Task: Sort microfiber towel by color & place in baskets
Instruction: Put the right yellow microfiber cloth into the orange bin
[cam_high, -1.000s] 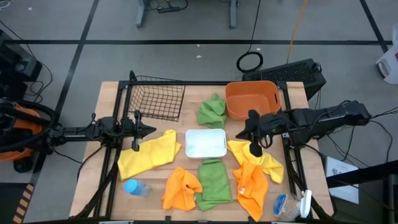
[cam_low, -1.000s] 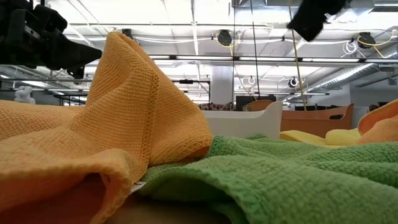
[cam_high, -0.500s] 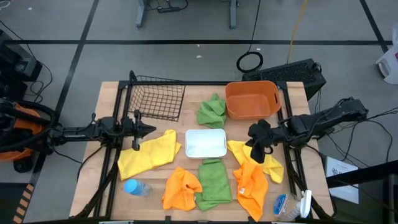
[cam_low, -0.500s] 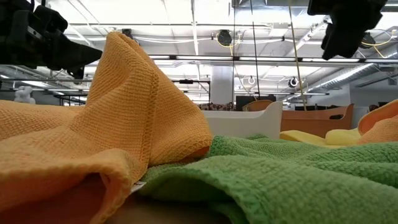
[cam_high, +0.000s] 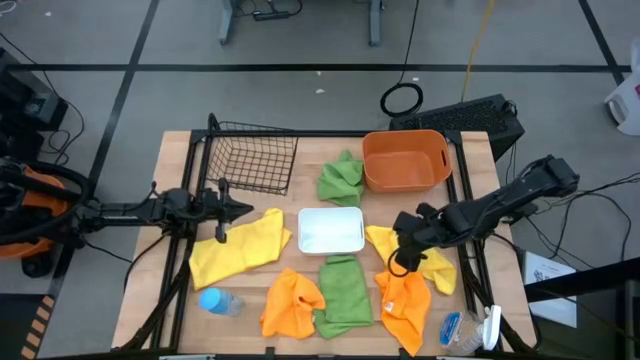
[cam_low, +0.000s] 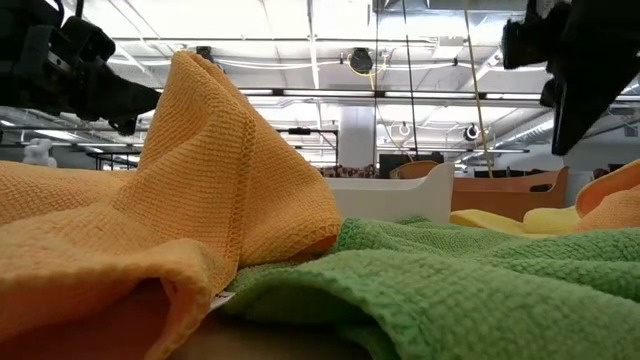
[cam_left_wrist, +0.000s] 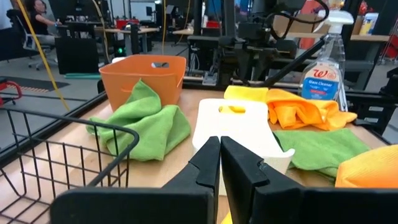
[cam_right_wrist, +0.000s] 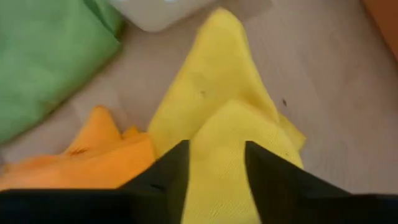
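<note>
Wooden table on a grey lab floor, cables & gear round it; nothing sorted yet as far as visible. All 3 baskets look empty: black wire basket at the far left, orange tub at the far right, white tray mid-table.

All 6 towels lie loose on the tabletop: yellow towel left of the tray, 2nd yellow towel right of it, green towel between wire basket & tub, 2nd green towel just in front of the tray, orange towel touching that green one, 2nd orange towel overlapping the right-hand yellow.

Right gripper hangs low over the yellow/orange overlap, jaws partly apart, nothing between them; wrist view shows the yellow cloth directly below. Likely the 1st pick, so whole job is still left. Left gripper waits by the wire basket, above the left yellow towel's edge, jaws pressed together, empty.
</note>
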